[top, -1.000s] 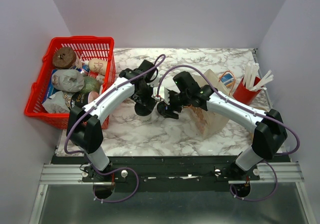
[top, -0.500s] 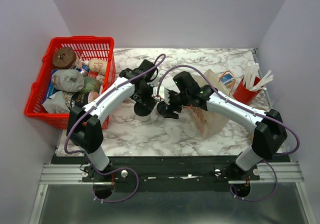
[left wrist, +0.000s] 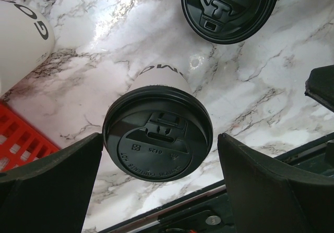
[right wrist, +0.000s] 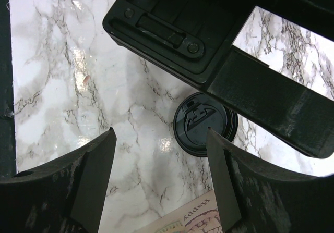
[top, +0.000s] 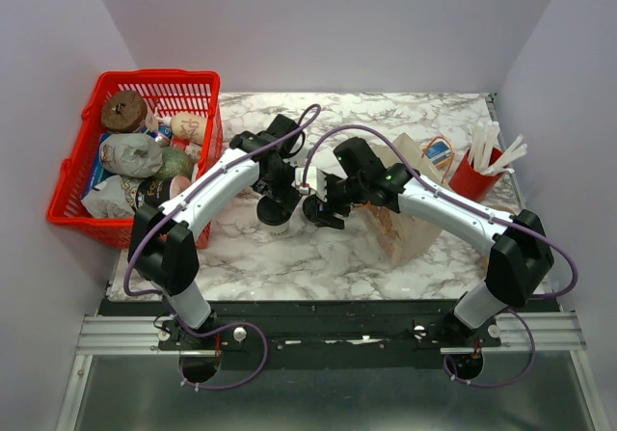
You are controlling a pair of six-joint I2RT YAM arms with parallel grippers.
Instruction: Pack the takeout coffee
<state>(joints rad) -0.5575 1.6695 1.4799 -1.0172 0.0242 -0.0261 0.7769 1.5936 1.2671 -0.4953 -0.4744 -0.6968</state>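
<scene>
Between the parted jaws of the left tool, a small whitish cup, black-lidded; right tool likewise open.

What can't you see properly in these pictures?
- Top view: the takeout coffee is partly hidden under the left tool.
- Top view: the inside of the paper bag is covered by the right arm.
- Left wrist view: the loose lid is cut by the top edge, the other white cup by the left edge.
</scene>
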